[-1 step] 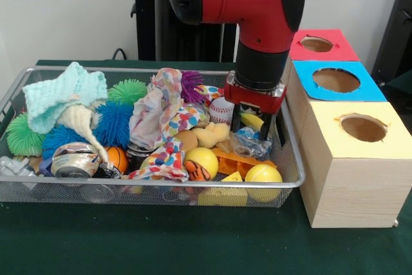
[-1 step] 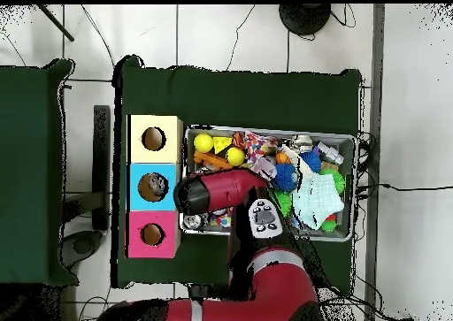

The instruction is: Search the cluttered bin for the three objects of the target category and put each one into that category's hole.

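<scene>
Down among the bin's (image 1: 291, 183) clutter, the end effector (image 1: 255, 122) straddles something yellow, its grip impossible to judge.

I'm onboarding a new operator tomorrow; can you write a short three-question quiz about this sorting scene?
1. True or false: the arm's tool is down inside the wire bin.
2. In the front view, which box lies nearest the camera: A) red box, B) blue box, C) yellow box?
3. Fill in: the light blue knitted cloth lies at the bin's end ____ the boxes.

Key: 1 true; 2 C; 3 farthest from.
</scene>
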